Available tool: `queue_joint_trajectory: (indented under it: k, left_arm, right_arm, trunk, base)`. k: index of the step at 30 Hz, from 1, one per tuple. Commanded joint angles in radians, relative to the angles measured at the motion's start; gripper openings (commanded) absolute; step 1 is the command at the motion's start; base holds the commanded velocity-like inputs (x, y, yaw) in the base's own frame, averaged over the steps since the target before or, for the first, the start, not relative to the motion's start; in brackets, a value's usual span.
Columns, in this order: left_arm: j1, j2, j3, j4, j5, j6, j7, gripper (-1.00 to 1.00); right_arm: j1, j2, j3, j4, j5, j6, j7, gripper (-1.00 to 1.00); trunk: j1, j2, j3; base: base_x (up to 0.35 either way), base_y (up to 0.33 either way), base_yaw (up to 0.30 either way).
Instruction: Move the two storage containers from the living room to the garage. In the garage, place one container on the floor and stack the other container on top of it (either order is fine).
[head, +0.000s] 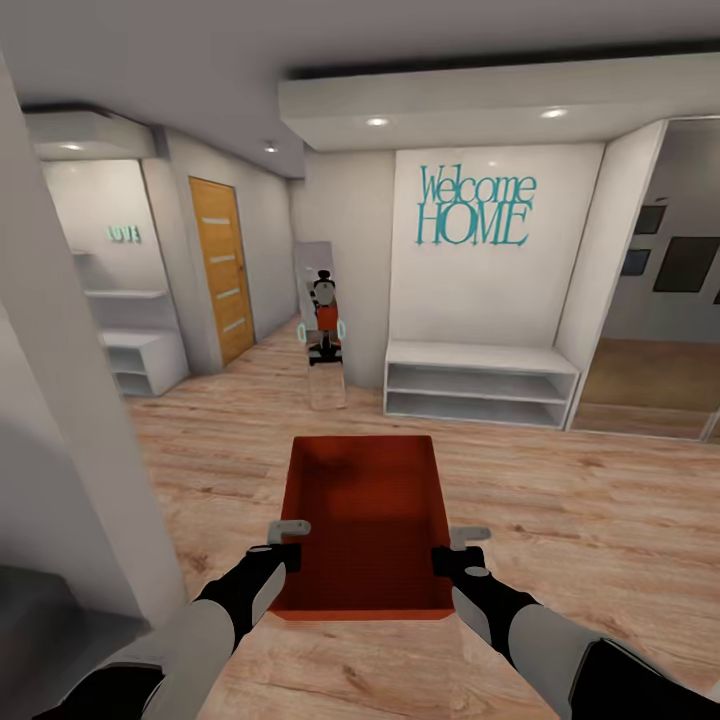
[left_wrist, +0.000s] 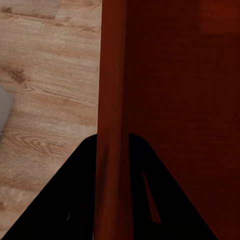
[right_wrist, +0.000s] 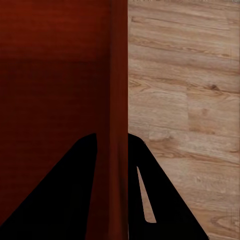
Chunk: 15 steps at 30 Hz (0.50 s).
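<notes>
Light wood planks cover the floor (head: 600, 520) of an entrance hall, and the landmark is the white wall with the teal "Welcome HOME" lettering (head: 476, 208). Below this lettering stands a low white open shelf bench (head: 480, 384). To the left of it a narrow mirror (head: 322, 325) leans on the wall, and further left there is an orange wooden door (head: 223, 270).

Nearer to the camera than the bench, one orange-red rectangular storage container (head: 365, 525) with thin walls and no lid is held above the planks, between both arms. The left gripper (head: 288, 545) has its fingers clamped on the left side wall; in the left wrist view the wall passes between the two dark fingers (left_wrist: 60, 200). The right gripper (head: 452, 550) is clamped in the same way on the right side wall, with the wall between its fingers (right_wrist: 55, 200).

I judge the step in hand to be the carrying of a container toward the garage; the concrete floor is not reached yet. The next move calls for driving on while both grips stay even, so that the thin walls do not bend or slip out.
</notes>
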<state>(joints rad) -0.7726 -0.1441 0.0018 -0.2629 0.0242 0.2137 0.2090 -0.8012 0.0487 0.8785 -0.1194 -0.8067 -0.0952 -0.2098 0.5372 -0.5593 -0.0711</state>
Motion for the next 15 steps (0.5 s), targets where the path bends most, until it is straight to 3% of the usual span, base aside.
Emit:
queue_joint_trajectory:
  k: [1, 15]
  left_arm:
    - [-0.001, 0.041, 0.003, -0.003, -0.020, 0.009, 0.009, -1.00]
    - [-0.001, 0.041, 0.003, -0.002, -0.020, 0.009, 0.008, -1.00]
  right_arm:
    - [-0.001, -0.010, -0.004, 0.024, -0.008, -0.006, -0.006, -1.00]
    - [-0.001, -0.010, -0.007, 0.024, -0.008, -0.006, -0.006, -1.00]
  trunk:
    - [0.001, -0.002, -0.002]
    - [0.001, -0.002, -0.002]
  base:
    - [0.323, 0.000, 0.000]
    - [0.323, 0.000, 0.000]
